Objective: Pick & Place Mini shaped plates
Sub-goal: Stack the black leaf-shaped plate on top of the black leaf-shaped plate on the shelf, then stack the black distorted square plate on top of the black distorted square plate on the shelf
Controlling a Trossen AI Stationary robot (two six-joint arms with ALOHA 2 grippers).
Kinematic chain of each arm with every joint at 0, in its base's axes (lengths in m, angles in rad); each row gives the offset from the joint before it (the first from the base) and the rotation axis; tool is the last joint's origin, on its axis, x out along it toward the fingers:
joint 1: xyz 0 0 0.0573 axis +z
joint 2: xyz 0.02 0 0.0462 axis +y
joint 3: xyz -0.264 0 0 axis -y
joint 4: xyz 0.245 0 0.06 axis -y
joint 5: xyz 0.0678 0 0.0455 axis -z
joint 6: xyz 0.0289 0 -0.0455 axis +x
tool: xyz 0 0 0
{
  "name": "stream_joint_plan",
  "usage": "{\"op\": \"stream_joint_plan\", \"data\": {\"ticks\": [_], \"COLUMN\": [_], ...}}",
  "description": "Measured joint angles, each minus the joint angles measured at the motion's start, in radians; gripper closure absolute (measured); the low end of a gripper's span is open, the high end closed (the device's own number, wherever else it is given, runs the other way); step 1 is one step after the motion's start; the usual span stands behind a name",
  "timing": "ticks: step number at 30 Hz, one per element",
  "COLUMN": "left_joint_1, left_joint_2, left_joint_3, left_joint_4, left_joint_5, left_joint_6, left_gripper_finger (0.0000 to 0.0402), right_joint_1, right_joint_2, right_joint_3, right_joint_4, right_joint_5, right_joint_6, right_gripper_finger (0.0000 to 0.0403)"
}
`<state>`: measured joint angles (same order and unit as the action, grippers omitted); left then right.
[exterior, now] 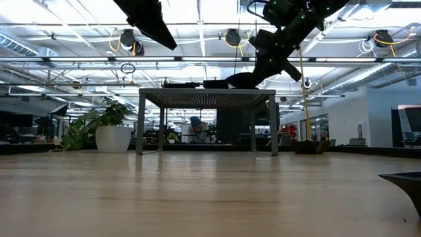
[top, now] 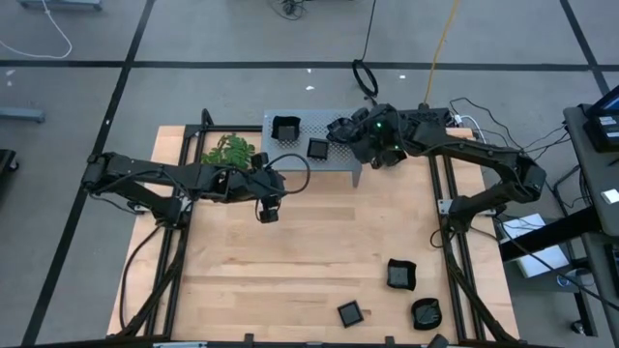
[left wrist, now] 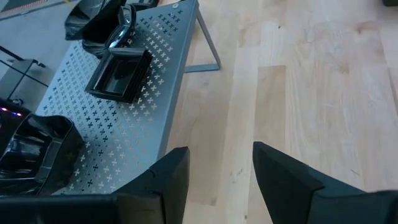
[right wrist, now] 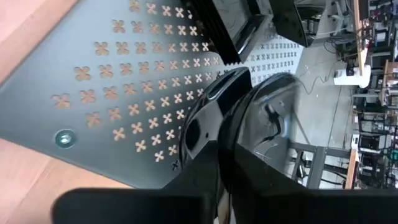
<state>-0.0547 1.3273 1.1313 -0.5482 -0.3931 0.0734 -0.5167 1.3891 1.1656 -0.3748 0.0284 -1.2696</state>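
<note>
Mini shaped plates [top: 400, 275], glossy black, lower right; we see right gripper [top: 340, 129] pinching a rounded one [right wrist: 214, 118] on perforated grey stand [top: 334, 155]; left gripper [left wrist: 217, 180] gapes empty.

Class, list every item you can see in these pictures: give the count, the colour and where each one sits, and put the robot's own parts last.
Metal stand: one, grey, perforated, far edge of table.
Plates on stand: two set down, black; a third rounded one in the right gripper over the stand's right end.
Plates on table: three, black, near right corner.
Leafy sprig: one, green, left of stand.
Table: one, light wood.
Left gripper: open, empty, over the table in front of the stand.
Right gripper: closed on the rounded plate.
</note>
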Motion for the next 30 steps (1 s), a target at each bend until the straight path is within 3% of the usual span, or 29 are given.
{"op": "stream_joint_plan", "data": {"ticks": [14,22,30], "left_joint_1": [0.000,0.000,0.000], "left_joint_2": [0.000,0.000,0.000], "left_joint_3": [0.000,0.000,0.000], "left_joint_4": [-0.004,-0.019,-0.030], "left_joint_5": [0.000,0.003,0.003], "left_joint_6": [0.001,0.008,0.010], "left_gripper_finger": [0.0220,0.0220,0.0220], "right_joint_1": [0.015,0.068,0.058], "right_joint_2": [-0.020,-0.097,-0.178], "right_joint_3": [0.000,-0.001,0.000], "right_joint_4": [-0.008,-0.037,-0.069], "right_joint_5": [0.002,0.005,0.213], "right_joint_6": [0.253,0.375,0.648], "right_gripper_finger": [0.0300,0.0287,0.0287]}}
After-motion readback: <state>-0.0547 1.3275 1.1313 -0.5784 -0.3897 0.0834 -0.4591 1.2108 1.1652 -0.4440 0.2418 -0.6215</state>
